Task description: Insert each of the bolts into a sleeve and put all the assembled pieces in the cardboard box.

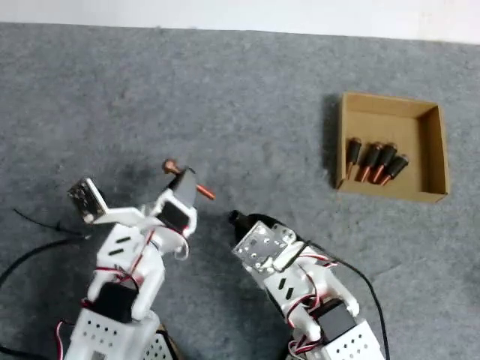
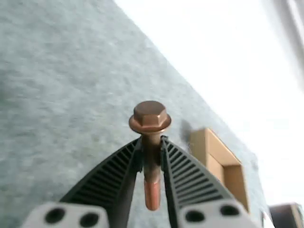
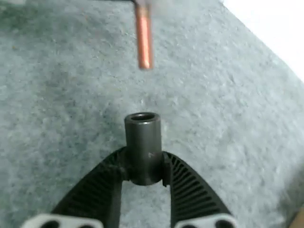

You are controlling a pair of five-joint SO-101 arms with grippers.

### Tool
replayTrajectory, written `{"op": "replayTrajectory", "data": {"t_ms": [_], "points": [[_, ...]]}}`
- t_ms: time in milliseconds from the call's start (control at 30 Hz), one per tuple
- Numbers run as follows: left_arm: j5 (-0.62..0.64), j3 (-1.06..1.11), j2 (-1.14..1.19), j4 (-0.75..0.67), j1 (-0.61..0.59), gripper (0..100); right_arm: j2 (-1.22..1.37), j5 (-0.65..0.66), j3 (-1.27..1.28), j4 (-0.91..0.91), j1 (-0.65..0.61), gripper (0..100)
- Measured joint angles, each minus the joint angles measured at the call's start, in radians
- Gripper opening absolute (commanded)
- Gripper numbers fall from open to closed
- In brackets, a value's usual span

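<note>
Left jaws clamp the bolt (image 2: 151, 119); right jaws clamp the sleeve (image 3: 143, 142) (4 assembled pieces (image 1: 373, 161) in the box (image 1: 437, 154)).

The counter (image 1: 225, 90) is covered in a grey, mottled, felt-like mat with a short fuzzy nap, lit evenly so that shadows on it stay soft. Along its far edge runs a plain white surface (image 1: 300, 11), whether wall or board cannot be told. The left wrist view shows it as a bright, featureless expanse beyond the grey.
</note>
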Motion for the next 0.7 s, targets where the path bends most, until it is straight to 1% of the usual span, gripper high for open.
{"op": "replayTrajectory", "data": {"t_ms": [67,167,300,500,700], "points": [[-0.003,0.037,-0.072,0.000,0.037,0,0.000,0.012,0.000,-0.009,-0.002,0.5],[-0.044,0.057,-0.123,0.000,0.066,0,0.000,0.014,0.000,-0.012,-0.002,0.5],[-0.066,0.057,-0.129,0.000,0.124,0,0.000,0.014,0.000,-0.017,-0.002,0.5],[-0.072,0.057,-0.129,0.006,0.175,0,0.002,0.014,0.000,-0.017,-0.002,0.5],[-0.066,0.057,-0.130,0.037,0.183,0,0.002,0.015,0.000,-0.017,-0.002,0.5]]}}
